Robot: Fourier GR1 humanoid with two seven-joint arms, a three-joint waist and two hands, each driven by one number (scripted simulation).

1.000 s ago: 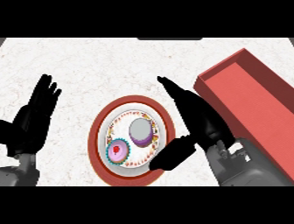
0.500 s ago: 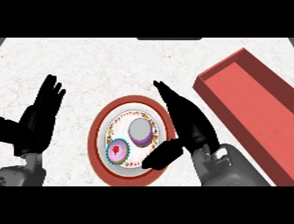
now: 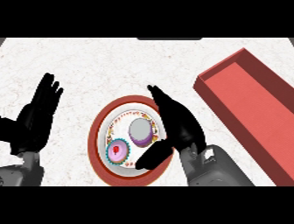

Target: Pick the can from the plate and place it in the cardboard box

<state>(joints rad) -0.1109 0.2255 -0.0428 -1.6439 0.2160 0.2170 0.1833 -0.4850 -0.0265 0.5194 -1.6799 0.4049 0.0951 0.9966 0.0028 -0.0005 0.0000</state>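
Can [image 3: 141, 132] first: we see it standing upright on the plate [image 3: 104, 127], its grey top facing us and a purple side showing below, a little right of the plate's middle. Just beside it, toward the lower left, lies a small round thing [image 3: 117, 151] with a teal toothed edge, a pink face and a red centre — we cannot tell what it is. The plate is white inside with a patterned ring and a dark red rim, and it sits on the pale, speckled tabletop [image 3: 111, 61].

Our right hand [image 3: 179, 124] lies over the plate's right side. Its fingers [image 3: 159, 97] stretch straight toward the far rim, and the thumb [image 3: 155, 155] reaches across the plate's lower part, so the can sits in the gap between them. The hand is spread wide and holds nothing; we cannot tell whether it touches the can.

Our left hand [image 3: 33, 120] shows at the left, well apart from the plate, fingers up and relaxed — resting, with nothing in it.

To the right stands the cardboard box [image 3: 266, 109], red, long and open-topped, set at a slant and running to the lower right edge.
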